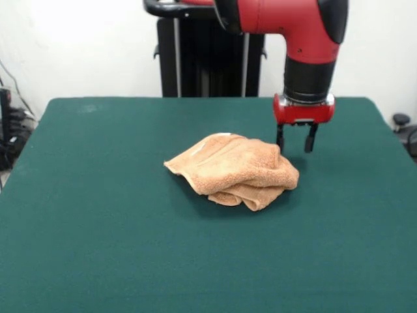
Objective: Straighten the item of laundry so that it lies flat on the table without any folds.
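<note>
The orange-tan terry towel lies bunched and folded over itself near the middle of the dark green table. A bit of white shows at its far edge. My gripper hangs from the red and black arm just behind the towel's right end, a little above the table. Its two black fingers are apart and hold nothing. One finger's tip stands close to the towel's far right edge.
The robot's black pedestal stands behind the table's far edge. Dark equipment and cables sit off the table's left side, and a dark object off the right.
</note>
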Controlling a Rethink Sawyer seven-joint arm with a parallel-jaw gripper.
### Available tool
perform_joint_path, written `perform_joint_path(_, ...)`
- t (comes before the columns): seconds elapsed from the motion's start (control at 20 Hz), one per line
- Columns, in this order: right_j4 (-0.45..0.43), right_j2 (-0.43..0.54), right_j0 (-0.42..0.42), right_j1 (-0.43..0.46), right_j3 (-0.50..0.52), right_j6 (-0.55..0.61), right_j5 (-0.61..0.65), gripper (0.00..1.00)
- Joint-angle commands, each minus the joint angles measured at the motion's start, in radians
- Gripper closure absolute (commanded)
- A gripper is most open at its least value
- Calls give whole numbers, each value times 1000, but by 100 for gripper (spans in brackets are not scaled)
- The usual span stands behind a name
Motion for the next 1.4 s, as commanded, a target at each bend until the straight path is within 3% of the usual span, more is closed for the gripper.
perform_joint_path(0.05,-9,30,26,26,-87,58,254,0)
perform_joint_path(0.15,17,11,33,-59,-26,127,188,0)
perform_joint_path(0.25,30,-19,54,-39,-44,141,239,0)
perform_joint_path(0.5,30,4,20,2,-48,156,195,0)
perform_joint_path(0.7,-1,-96,88,59,-128,143,266,0)
perform_joint_path(0.8,1,-99,87,61,-129,151,231,0)
perform_joint_path(1.05,0,-86,76,59,-133,127,271,0)
perform_joint_path(1.4,17,-13,48,-28,-66,111,368,0)
